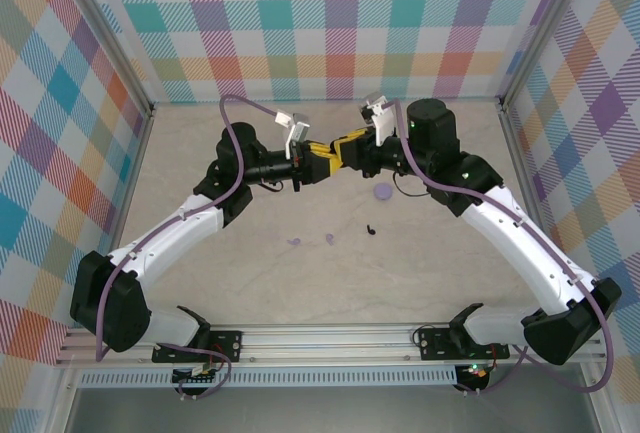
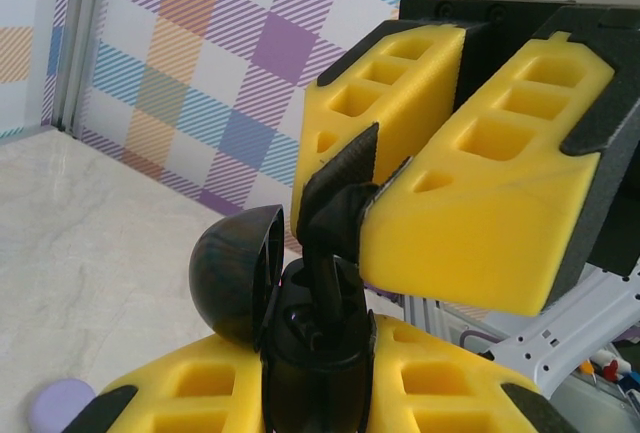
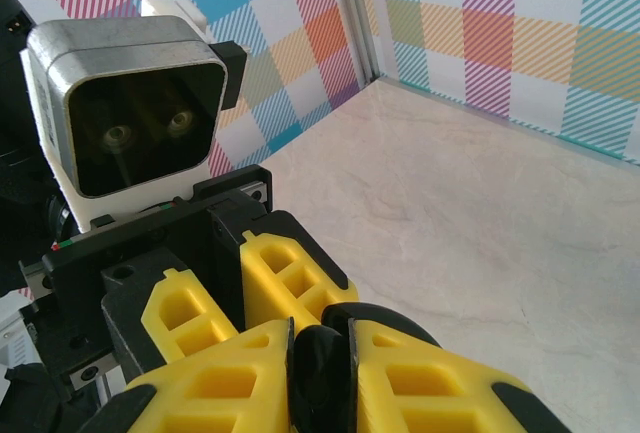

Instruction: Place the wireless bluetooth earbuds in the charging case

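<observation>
Low in the centre of the overhead view, a left lilac earbud (image 1: 294, 242), a right lilac earbud (image 1: 330, 240) and a loose black earbud (image 1: 371, 228) lie on the table (image 1: 450, 283). A round lilac case (image 1: 383, 192) sits just beyond them. Farther up, mid-frame, the left gripper (image 1: 303, 165) is clamped on an open black case (image 2: 315, 353). The right gripper (image 1: 345, 153) has its fingers part open around a black earbud (image 2: 335, 213) at the case's opening. The earbuds look tiny, light, hard and slippery, and are probably best pinched gently across the stem.
</observation>
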`<control>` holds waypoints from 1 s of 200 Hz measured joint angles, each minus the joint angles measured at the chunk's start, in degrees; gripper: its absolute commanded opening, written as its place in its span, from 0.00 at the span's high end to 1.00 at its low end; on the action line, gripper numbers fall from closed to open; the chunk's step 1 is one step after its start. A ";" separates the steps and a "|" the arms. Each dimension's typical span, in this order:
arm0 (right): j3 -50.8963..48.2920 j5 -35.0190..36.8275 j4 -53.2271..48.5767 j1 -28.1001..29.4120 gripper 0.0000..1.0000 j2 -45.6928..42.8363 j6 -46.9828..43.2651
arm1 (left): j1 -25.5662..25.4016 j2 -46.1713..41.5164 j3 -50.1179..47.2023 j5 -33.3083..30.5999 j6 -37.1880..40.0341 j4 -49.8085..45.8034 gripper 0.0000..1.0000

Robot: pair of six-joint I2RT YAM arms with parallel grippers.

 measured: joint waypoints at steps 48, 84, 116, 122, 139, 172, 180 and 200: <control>0.00 0.87 -0.24 0.00 0.80 0.00 -1.01 | 0.00 0.02 0.04 -1.09 -0.11 -0.22 0.91; 0.00 0.57 -1.31 0.11 0.79 0.02 -1.42 | 0.00 0.02 0.04 -1.44 -0.11 -0.24 0.91; 0.48 -0.02 -2.23 0.26 0.77 0.81 -1.62 | 0.00 0.04 0.04 -1.51 -0.11 -0.66 0.91; 0.55 -0.09 -2.45 0.24 0.76 0.90 -1.64 | 0.00 0.07 0.04 -1.51 -0.11 -0.76 0.91; 1.05 -0.37 -3.28 0.24 0.73 1.29 -1.77 | 0.00 0.09 0.04 -1.46 -0.11 -1.20 0.91; 2.67 -1.03 -4.76 0.24 0.65 2.12 -1.86 | 0.00 0.09 0.04 -1.46 -0.09 -1.49 0.91; 2.69 -1.31 -4.76 0.24 0.62 2.12 -1.81 | 0.00 0.09 0.04 -1.46 -0.07 -1.51 0.91; 3.19 -1.84 -5.16 0.24 0.56 2.25 -1.29 | 0.00 0.09 0.04 -1.31 0.11 -1.55 0.91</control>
